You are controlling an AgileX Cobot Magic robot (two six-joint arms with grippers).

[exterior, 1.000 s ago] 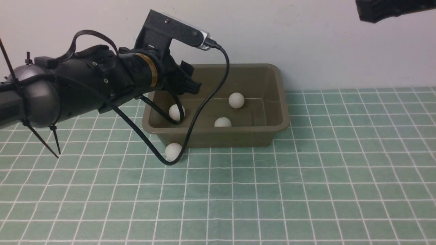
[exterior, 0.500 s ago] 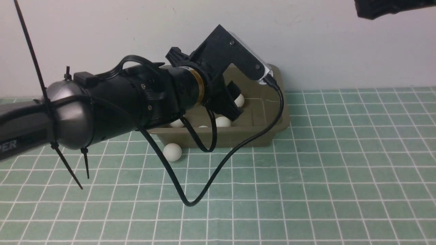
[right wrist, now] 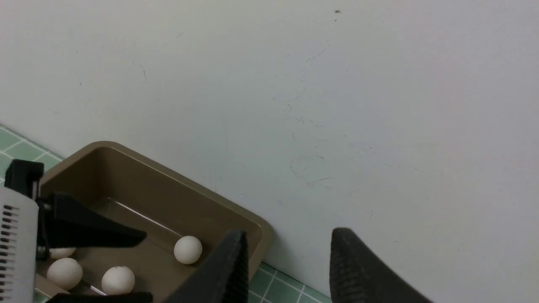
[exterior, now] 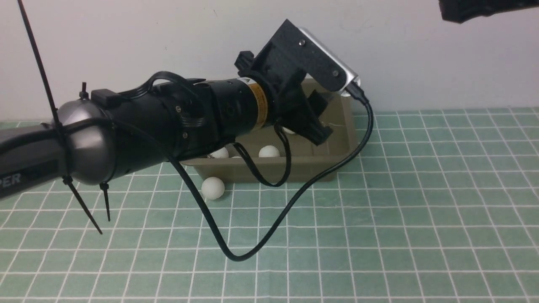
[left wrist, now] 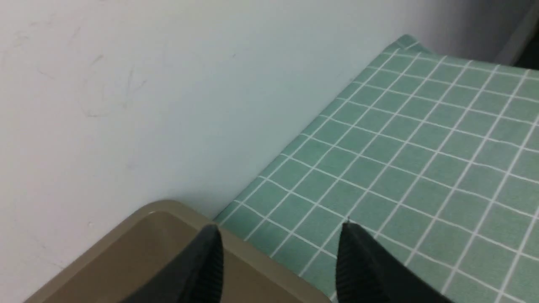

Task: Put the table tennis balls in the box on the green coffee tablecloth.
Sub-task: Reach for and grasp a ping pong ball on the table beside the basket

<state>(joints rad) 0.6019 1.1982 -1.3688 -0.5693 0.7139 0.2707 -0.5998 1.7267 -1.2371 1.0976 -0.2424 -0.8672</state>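
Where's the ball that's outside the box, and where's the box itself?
Ball outside the box [exterior: 212, 188]: front view, its middle.
Box [exterior: 307, 166]: front view, near wall.

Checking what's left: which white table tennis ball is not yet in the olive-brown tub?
The small white ball on the mint-green checked cloth, by the olive-brown plastic tub's near-left corner; the others lie inside.

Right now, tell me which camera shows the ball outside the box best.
Front view: the ball lies unobstructed on the cloth, just in front of the box. The left wrist view shows none of it; the right wrist view shows only balls inside the box.
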